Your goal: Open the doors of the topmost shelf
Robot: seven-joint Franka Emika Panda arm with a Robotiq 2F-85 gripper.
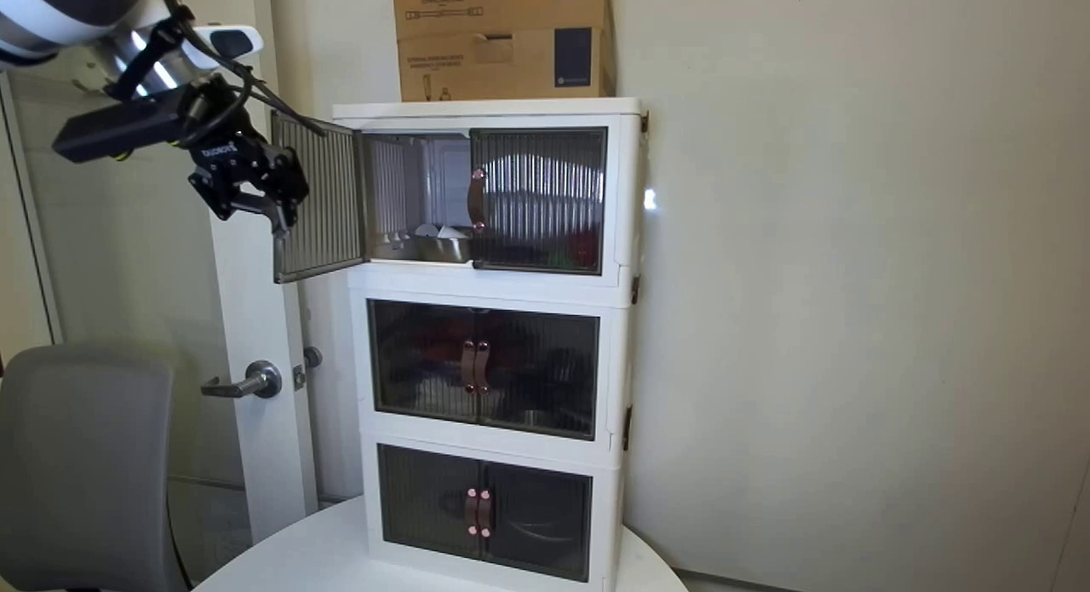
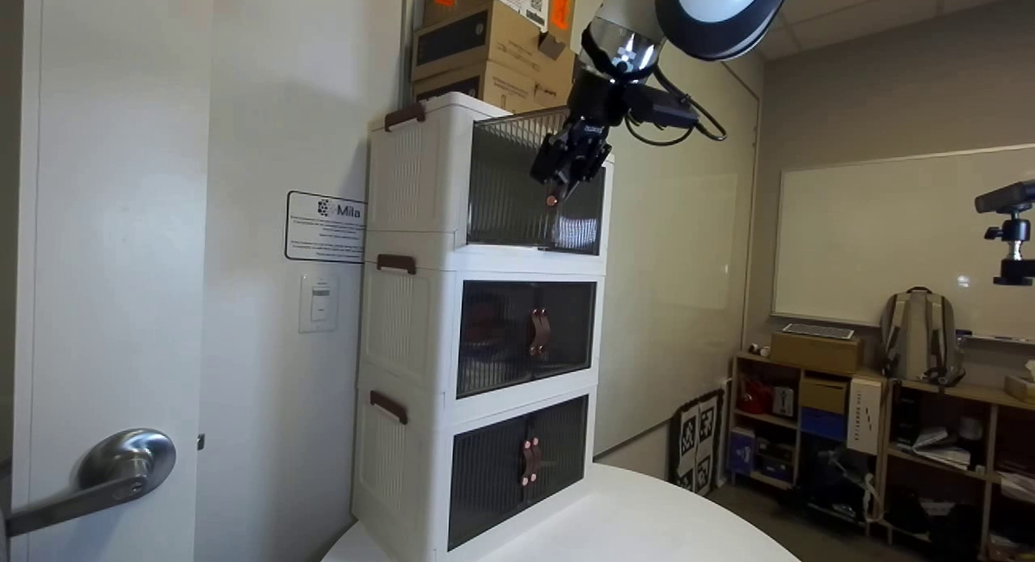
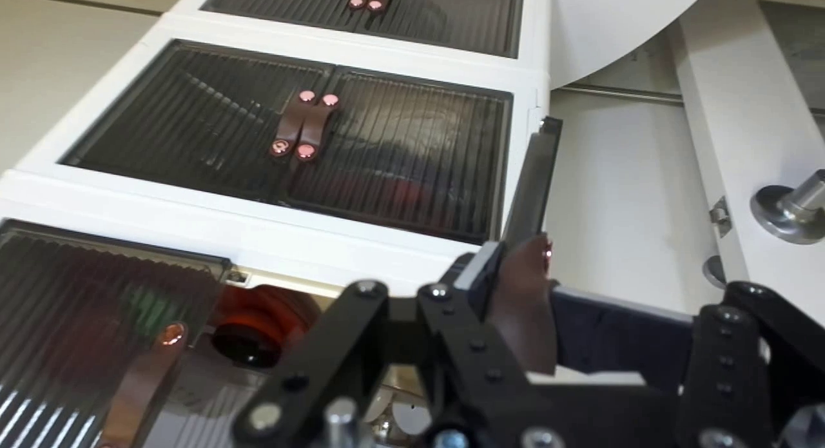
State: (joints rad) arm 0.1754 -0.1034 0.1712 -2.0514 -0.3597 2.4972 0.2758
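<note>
The topmost shelf [image 1: 485,109] is the top white tier of the cabinet, also in an exterior view [image 2: 416,178]. One ribbed door [image 1: 328,209] stands swung outward, showing a metal bowl [image 1: 443,249] inside; this door also shows in an exterior view [image 2: 505,182] and edge-on in the wrist view [image 3: 533,190]. The other door [image 1: 545,204] is closed, its brown handle [image 3: 143,387] free. My gripper [image 1: 277,217] is at the swung door's free edge. In the wrist view its fingers [image 3: 521,287] are closed on that door's brown strap handle [image 3: 525,325].
Cardboard boxes [image 1: 507,55] stand on the cabinet. Two darker-fronted compartments [image 1: 481,366] below are closed. The cabinet stands on a round white table [image 2: 647,513]. A white room door [image 1: 264,319] with a lever and a grey chair [image 1: 85,456] are beside it.
</note>
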